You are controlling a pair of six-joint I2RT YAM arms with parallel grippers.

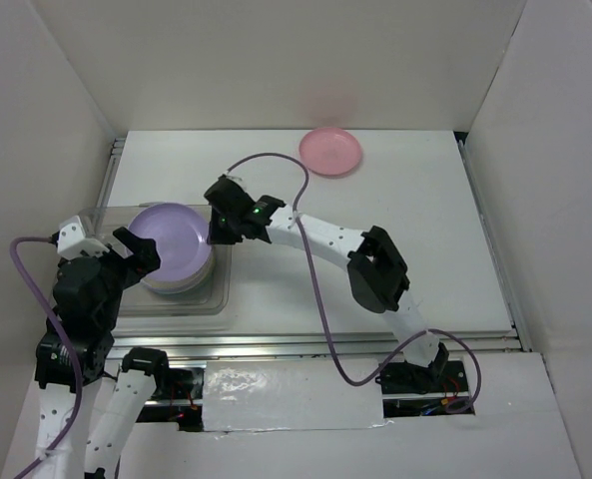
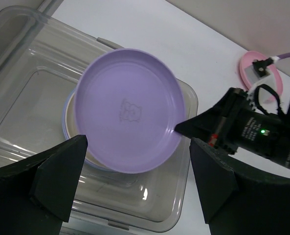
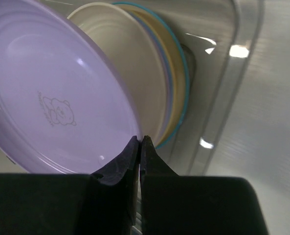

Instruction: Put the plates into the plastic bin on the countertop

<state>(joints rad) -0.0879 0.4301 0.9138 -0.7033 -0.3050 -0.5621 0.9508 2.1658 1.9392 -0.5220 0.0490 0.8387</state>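
Note:
A purple plate (image 1: 171, 239) (image 2: 130, 110) (image 3: 52, 98) hangs tilted over the stack of plates (image 3: 157, 83) in the plastic bin (image 1: 221, 299) (image 2: 17, 58). My right gripper (image 1: 214, 233) (image 2: 176, 128) (image 3: 141, 139) is shut on this plate's right rim. In the stack, a cream plate (image 3: 130, 73) lies on top, with purple, yellow and blue rims showing under it. My left gripper (image 1: 111, 249) (image 2: 137, 147) hovers open above the bin's near side, with nothing between its fingers. A pink plate (image 1: 329, 151) (image 2: 245, 68) lies on the countertop (image 1: 405, 200) at the far edge.
White walls enclose the countertop at the back and on both sides. The right arm's purple cable (image 1: 276, 160) loops over the middle of the countertop. The bin stands at the near left, next to the left arm's base.

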